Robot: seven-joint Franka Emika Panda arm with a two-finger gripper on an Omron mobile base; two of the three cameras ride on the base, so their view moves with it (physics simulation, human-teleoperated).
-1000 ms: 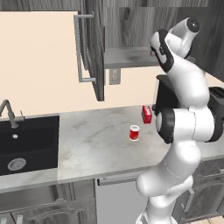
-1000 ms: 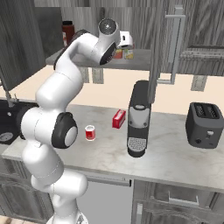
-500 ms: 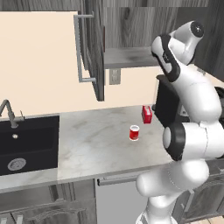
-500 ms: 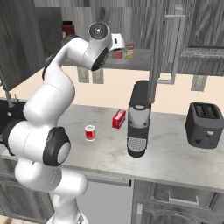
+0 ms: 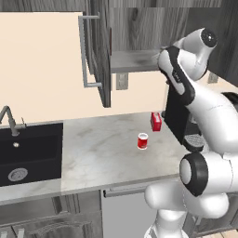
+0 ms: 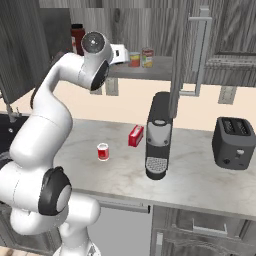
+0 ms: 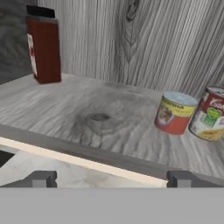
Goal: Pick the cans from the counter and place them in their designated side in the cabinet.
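Observation:
A red can with a white band stands upright on the light marbled counter, in front of the arm. The cabinet is open. On its grey shelf stands a can with a yellow-orange label, and beside it a second can with a red and yellow label. My gripper hovers just off the shelf's front edge, open, with nothing between its fingers. The yellow-orange can lies ahead and to the right of the fingertips, apart from them.
A dark red jar stands at the shelf's far left. A small red box, a black coffee machine and a toaster stand on the counter. The black sink lies left. The cabinet door hangs open.
The hand has drawn back from the shelf toward the arm's side, jaws staying wide. The cans on the shelf and the one on the counter have not moved.

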